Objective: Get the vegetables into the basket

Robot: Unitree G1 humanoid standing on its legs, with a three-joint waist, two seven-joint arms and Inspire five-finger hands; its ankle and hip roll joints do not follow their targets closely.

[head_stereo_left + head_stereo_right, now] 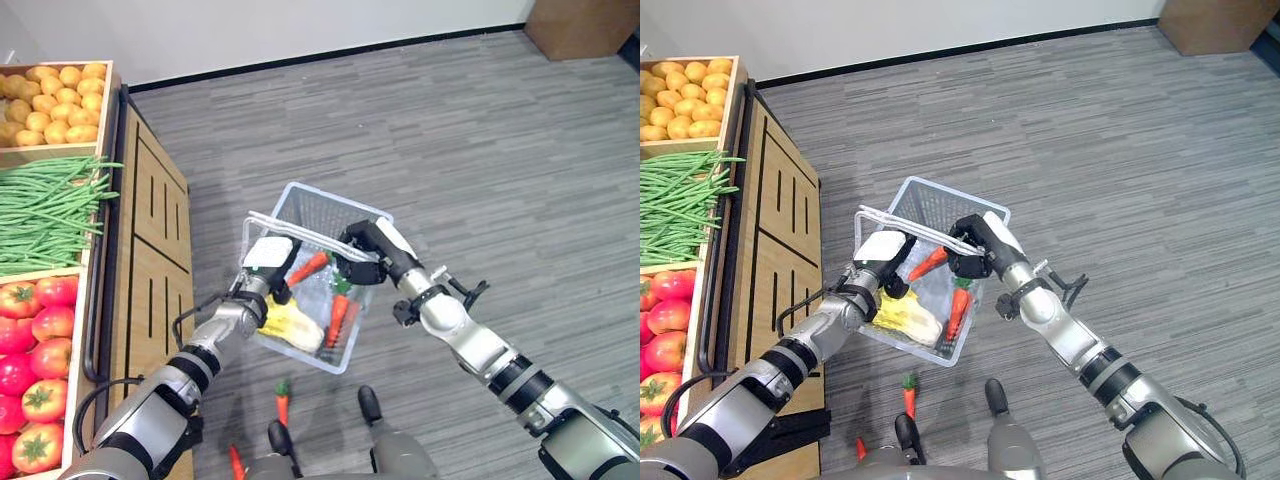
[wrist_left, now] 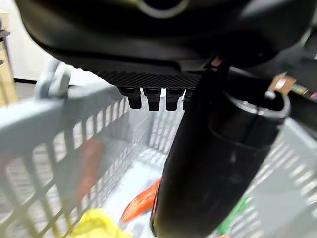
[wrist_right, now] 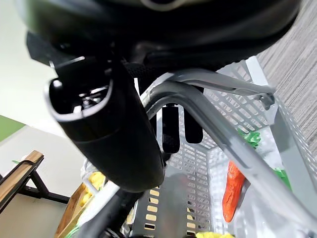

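Two hands meet at the white wire basket (image 1: 318, 215), which hangs above the grey floor (image 1: 480, 130) between them: the left hand (image 1: 266, 268) sits at the rim on the side nearer the produce stand (image 1: 150, 240), its fingers spread open and not gripping the rim, and the right hand (image 1: 362, 250) has its fingers hooked round the grey handle (image 3: 218, 130) at the opposite rim. Inside lie two carrots (image 1: 338, 318), one with its long axis running from the right hand towards the robot, the other (image 1: 306, 268) slanting across the middle, and a yellow leafy vegetable (image 1: 290, 325) just under the left hand. Another carrot (image 1: 283, 402) lies on the floor below the basket, close to the robot, pointing roughly away from it, and a further orange piece (image 1: 236, 462) shows nearer still. Both are on the left arm's side, so that hand looks the nearer one, and it is already free of the rim. Green beans (image 1: 45, 210), tomatoes (image 1: 35, 330) and potatoes (image 1: 50, 100) stay on the stand.
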